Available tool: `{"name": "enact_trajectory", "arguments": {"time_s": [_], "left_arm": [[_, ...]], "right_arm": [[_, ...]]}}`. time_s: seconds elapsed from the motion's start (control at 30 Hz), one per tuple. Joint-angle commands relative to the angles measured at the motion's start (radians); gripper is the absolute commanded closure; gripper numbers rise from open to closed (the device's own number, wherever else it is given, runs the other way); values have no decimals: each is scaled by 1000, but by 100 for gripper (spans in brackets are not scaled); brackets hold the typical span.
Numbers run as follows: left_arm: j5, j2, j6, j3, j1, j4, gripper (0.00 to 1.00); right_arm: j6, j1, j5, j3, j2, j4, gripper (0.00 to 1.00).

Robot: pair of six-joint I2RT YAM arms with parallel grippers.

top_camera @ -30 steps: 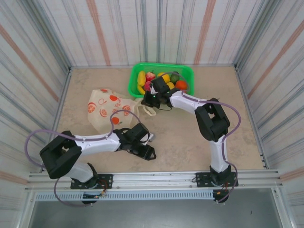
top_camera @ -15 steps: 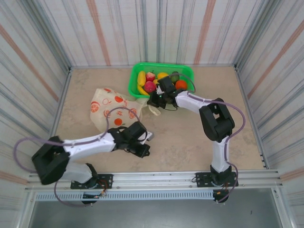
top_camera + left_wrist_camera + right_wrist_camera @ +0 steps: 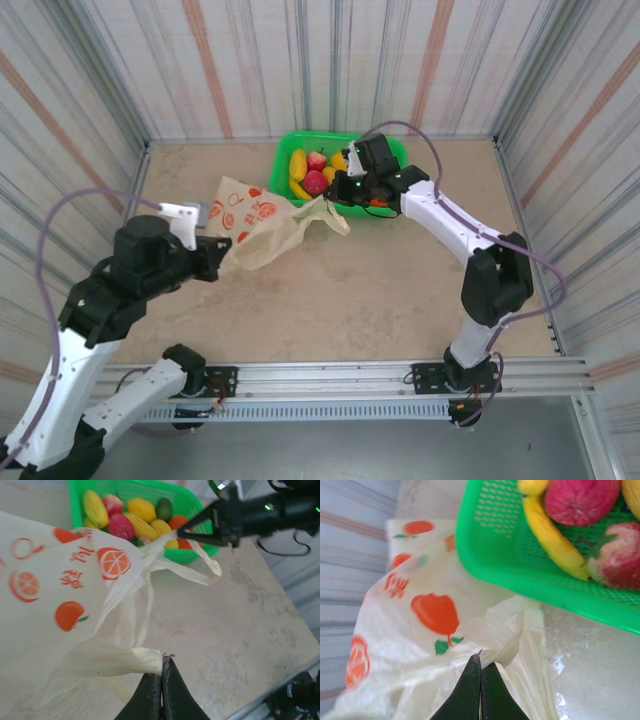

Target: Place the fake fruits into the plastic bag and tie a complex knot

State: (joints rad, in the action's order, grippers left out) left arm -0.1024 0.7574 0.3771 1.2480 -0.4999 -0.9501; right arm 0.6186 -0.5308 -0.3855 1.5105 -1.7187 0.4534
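Presently, the plastic bag [image 3: 250,215] is held stretched between both grippers. The left gripper [image 3: 162,664] is clamped on a bunched fold of film at its fingertips. The right gripper [image 3: 480,664] is pinched on the bag's rim, with the green basket [image 3: 485,555] just beyond its tips. The film is judged light, limp, slippery and easily torn; gathered edges or handles are the advised holds. The fake fruits [image 3: 141,508] are heaped in the basket; the bag is judged empty.

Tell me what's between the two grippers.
The plastic bag spans that gap, with the left gripper and right gripper each shut on its film; the top view shows it.
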Motion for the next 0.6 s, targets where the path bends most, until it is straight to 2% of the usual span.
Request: {"name": "enact_trajectory", "arguments": {"time_s": [0.0, 0.07, 0.13, 0.2, 0.27, 0.3, 0.33, 0.4, 0.43, 0.47, 0.5, 0.57], "left_arm": [[6, 38, -50, 138, 50, -145, 100], [50, 60, -49, 206, 50, -151, 100], [99, 74, -55, 253, 50, -145, 100], [123, 94, -69, 284, 51, -121, 100], [128, 128, -80, 312, 51, -111, 100], [123, 146, -87, 320, 50, -102, 100], [117, 165, -95, 327, 50, -99, 100], [110, 209, -107, 346, 51, -102, 100], [105, 221, -111, 351, 50, -99, 100], [101, 233, -113, 360, 52, -94, 100], [93, 241, -115, 370, 52, -86, 100], [80, 256, -119, 390, 54, -76, 100]], "right_arm": [[-45, -28, -28, 55, 61, 122, 100], [-61, -55, -37, 79, 71, 169, 99], [-95, -82, -36, 103, 75, 215, 90], [-121, -94, -7, 120, 91, 236, 55], [-126, -79, -1, 121, 126, 215, 27], [-122, -58, -4, 130, 141, 205, 20], [-118, -36, -23, 139, 151, 200, 19], [-112, 21, -54, 168, 144, 205, 19], [-109, 50, -43, 180, 129, 216, 22], [-111, 82, -25, 193, 105, 233, 30], [-123, 106, 19, 221, 66, 273, 41], [-138, 135, 149, 297, -38, 373, 81]]}}
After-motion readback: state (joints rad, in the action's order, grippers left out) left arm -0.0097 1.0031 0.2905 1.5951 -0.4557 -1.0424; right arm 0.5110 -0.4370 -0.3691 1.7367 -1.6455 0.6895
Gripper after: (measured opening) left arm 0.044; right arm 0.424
